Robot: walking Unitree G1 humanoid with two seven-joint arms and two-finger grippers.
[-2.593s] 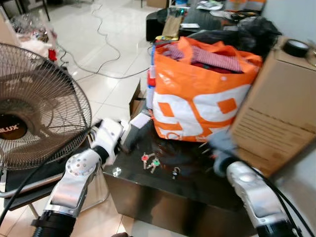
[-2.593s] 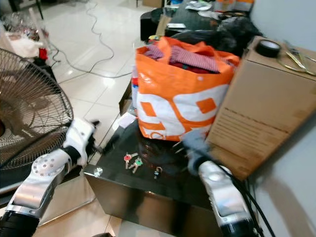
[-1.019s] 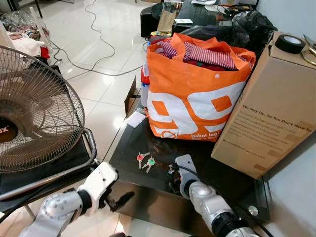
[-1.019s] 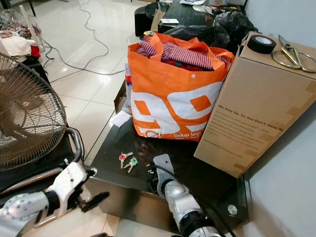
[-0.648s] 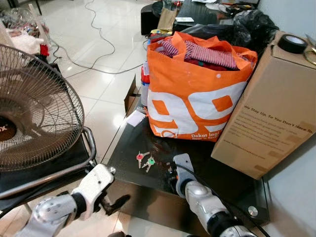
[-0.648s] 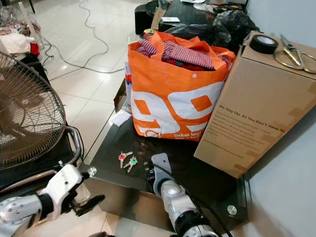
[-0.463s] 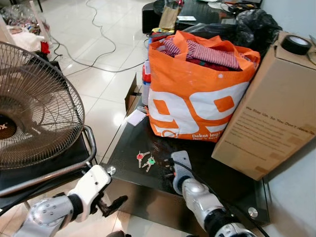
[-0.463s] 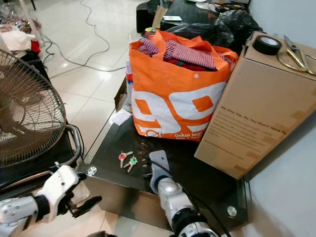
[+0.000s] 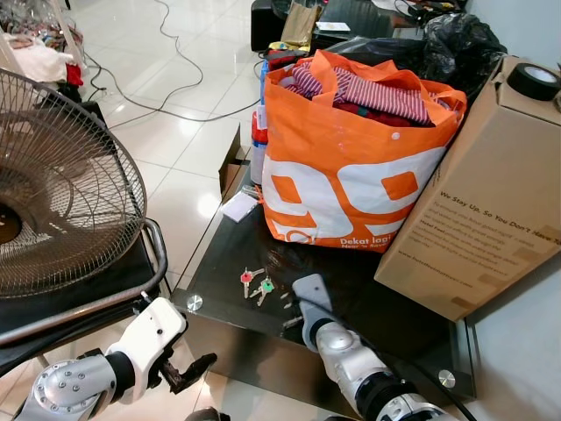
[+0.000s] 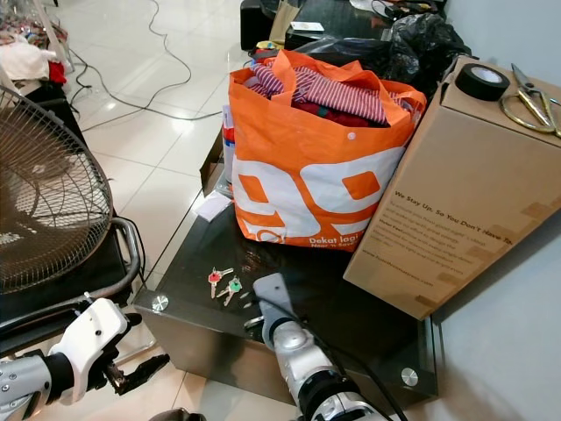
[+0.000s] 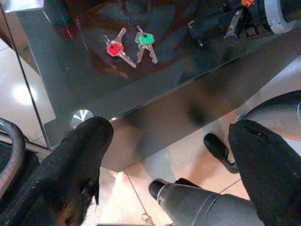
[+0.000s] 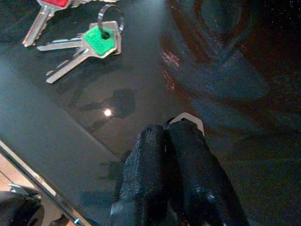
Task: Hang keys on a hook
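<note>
Two key bunches: keys (image 9: pixel 256 284) lie flat on the dark glass table (image 9: pixel 394 329), lower centre of the left eye view; one bunch has a red cap (image 12: pixel 55 2), the other a green cap (image 12: pixel 99 36), side by side and close to the table's near edge.
Green-capped bunch: its ring and two silver blades show at the upper left of the right wrist view.
Right gripper (image 12: pixel 174 129): low over the table, lower centre of the left eye view, just beside the keys; its two black fingers (image 12: pixel 148 165) are pressed together, with a small silver piece of metal (image 12: pixel 187 120) at their tips. What that piece is cannot be told.
Left gripper (image 9: pixel 195 368): off the table, at the lower left of the left eye view, below the table's front edge and over the floor (image 9: pixel 193 132); its two black fingers (image 11: pixel 80 165) stand wide apart with nothing between them.
Orange bag (image 9: pixel 351 167): stands upright on the far part of the table, centre of the frame, stuffed with striped cloth (image 9: pixel 377 92).
Cardboard box (image 9: pixel 478 210): right of the bag, touching it, with a roll of black tape (image 9: pixel 533 81) on top.
Fan (image 9: pixel 61 184): fills the left side of the frame, its round wire grille facing forward.
</note>
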